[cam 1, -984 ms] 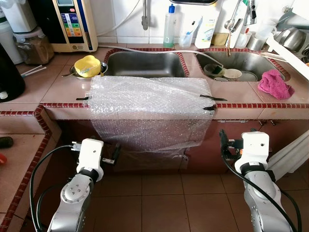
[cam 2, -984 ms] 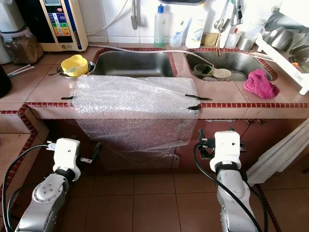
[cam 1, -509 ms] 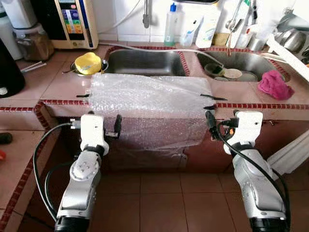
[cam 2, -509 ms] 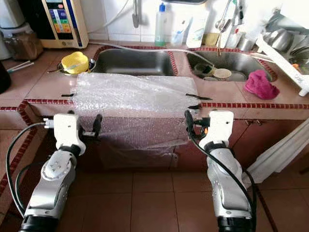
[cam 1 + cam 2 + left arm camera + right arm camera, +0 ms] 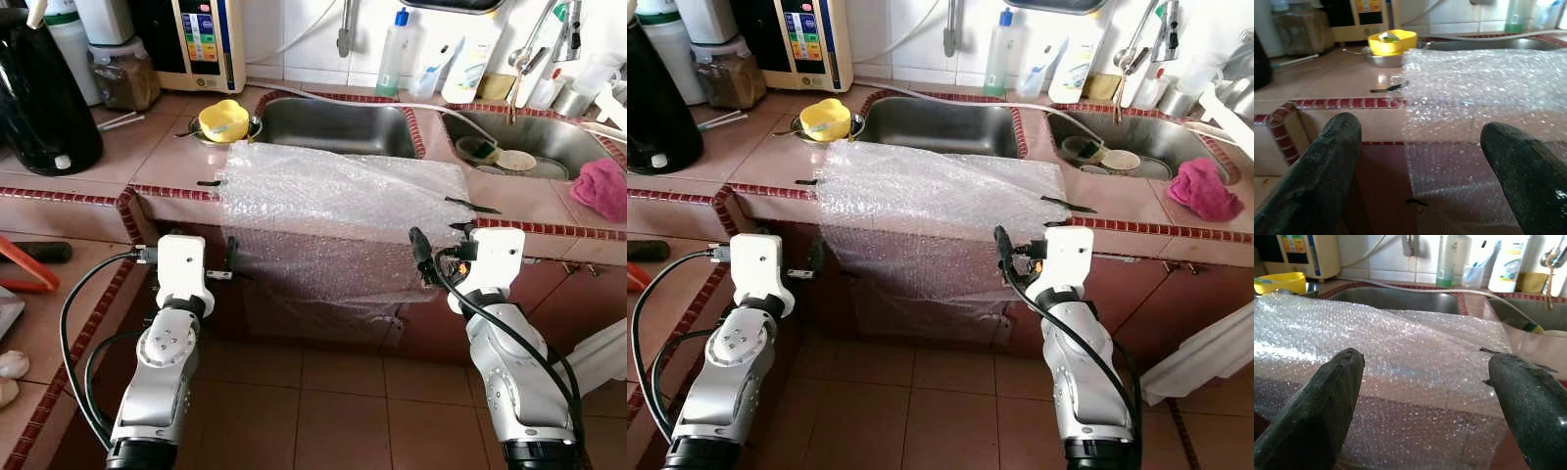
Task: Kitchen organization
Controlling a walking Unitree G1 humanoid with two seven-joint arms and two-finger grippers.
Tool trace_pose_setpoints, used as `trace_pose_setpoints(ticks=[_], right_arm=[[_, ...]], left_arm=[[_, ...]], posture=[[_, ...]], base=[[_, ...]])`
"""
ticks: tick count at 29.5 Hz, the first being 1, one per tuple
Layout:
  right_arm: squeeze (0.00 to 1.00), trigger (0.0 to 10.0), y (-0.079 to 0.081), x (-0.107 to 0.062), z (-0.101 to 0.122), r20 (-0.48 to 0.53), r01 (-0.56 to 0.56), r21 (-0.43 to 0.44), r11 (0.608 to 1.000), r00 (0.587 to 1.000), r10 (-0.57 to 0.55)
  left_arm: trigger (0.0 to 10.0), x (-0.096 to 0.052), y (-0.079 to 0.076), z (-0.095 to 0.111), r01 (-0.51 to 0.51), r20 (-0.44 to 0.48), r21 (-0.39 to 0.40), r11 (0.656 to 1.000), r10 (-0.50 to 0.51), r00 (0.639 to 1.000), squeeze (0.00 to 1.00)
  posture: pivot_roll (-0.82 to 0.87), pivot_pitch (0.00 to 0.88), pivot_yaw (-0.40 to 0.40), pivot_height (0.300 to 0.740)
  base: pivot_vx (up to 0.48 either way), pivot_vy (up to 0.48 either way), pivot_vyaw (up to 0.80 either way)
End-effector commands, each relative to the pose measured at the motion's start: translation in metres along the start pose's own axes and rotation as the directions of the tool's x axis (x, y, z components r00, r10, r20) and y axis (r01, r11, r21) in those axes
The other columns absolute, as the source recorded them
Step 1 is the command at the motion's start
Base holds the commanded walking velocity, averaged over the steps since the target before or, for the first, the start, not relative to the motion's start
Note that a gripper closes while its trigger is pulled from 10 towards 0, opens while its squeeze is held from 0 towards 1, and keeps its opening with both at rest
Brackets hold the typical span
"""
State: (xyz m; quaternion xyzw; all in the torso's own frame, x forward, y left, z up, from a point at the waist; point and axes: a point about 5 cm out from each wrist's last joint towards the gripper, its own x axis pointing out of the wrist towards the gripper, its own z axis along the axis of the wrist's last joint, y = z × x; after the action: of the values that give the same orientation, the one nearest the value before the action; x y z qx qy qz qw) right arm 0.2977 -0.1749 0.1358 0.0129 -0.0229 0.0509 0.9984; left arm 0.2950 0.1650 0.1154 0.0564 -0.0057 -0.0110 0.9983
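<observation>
One sheet of bubble wrap [image 5: 343, 211] lies over the front edge of the tiled table [image 5: 98, 191], its upper part flat on the table top in front of the sinks and its lower part hanging down the table's front face. Strips of black tape [image 5: 468, 204] hold its edges to the tiles; four can be counted, two on the sheet's left edge and two on its right.

Two grippers stand in front of the table, below its edge. The left gripper [image 5: 1420, 171] is just beside the sheet's left hanging edge, and its jaws are spread wide, with nothing between them. The right gripper [image 5: 1425, 396] is at the sheet's right hanging edge, and its jaws are likewise spread wide and hold nothing; its wrist view looks across the sheet's top.

Behind the bubble wrap are two steel sink basins: the left basin [image 5: 333, 122] directly behind the sheet, and the right basin [image 5: 549, 147] behind and to the sheet's right, with a few dishes [image 5: 505, 159] in it. One yellow bowl [image 5: 223, 119] sits in a steel dish at the sheet's back left corner. One pink cloth [image 5: 602, 188] lies on the table well to the sheet's right. One clear bottle with a blue cap [image 5: 394, 54] and one white bottle [image 5: 468, 64] stand at the wall behind the sinks. One black kettle [image 5: 44, 93] stands on the table far to the sheet's left, with white containers behind it.
</observation>
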Motion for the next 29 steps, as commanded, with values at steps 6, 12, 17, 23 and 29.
trace_pose_setpoints(ticks=[6, 12, 17, 23, 29], right_arm=[[0.0, 10.0, -0.006, -0.004, -0.008, -0.024, 0.059, 0.025, 0.998, 0.998, -0.059], [0.0, 10.0, -0.002, -0.002, -0.009, -0.021, 0.05, 0.026, 0.998, 0.999, -0.05], [0.0, 10.0, -0.001, -0.001, -0.008, -0.013, 0.05, 0.012, 0.999, 0.999, -0.05], [0.0, 10.0, 0.002, -0.003, -0.002, 0.022, 0.022, -0.02, 1.0, 1.0, -0.022], [0.0, 10.0, 0.0, -0.002, -0.001, 0.029, 0.029, -0.023, 0.999, 0.999, -0.028]], left_arm=[[10.0, -0.004, -0.005, -0.004, 0.043, -0.028, 0.014, 0.999, -0.042, 0.999, 0.0], [10.0, -0.001, -0.008, 0.0, 0.067, -0.019, 0.0, 0.998, -0.067, 0.998, 0.0], [10.0, 0.0, -0.008, 0.004, 0.067, 0.0, -0.01, 0.998, -0.067, 0.998, 0.0], [10.0, -0.001, -0.009, 0.009, 0.066, 0.006, -0.039, 0.997, -0.066, 0.998, 0.0], [10.0, 0.0, -0.009, 0.01, 0.077, 0.003, -0.049, 0.996, -0.077, 0.997, 0.0]], posture=[[0.02, 0.0, -0.015, 0.74], [0.02, 0.0, -0.011, 0.74], [0.02, 0.0, -0.009, 0.74], [0.02, 0.0, 0.001, 0.74], [0.02, 0.0, 0.003, 0.74]], base=[[0.0, 0.0, 0.0], [0.0, 0.0, -0.38], [0.0, 0.0, 0.0], [0.0, 0.0, 0.0], [0.281, 0.0, 0.0]])
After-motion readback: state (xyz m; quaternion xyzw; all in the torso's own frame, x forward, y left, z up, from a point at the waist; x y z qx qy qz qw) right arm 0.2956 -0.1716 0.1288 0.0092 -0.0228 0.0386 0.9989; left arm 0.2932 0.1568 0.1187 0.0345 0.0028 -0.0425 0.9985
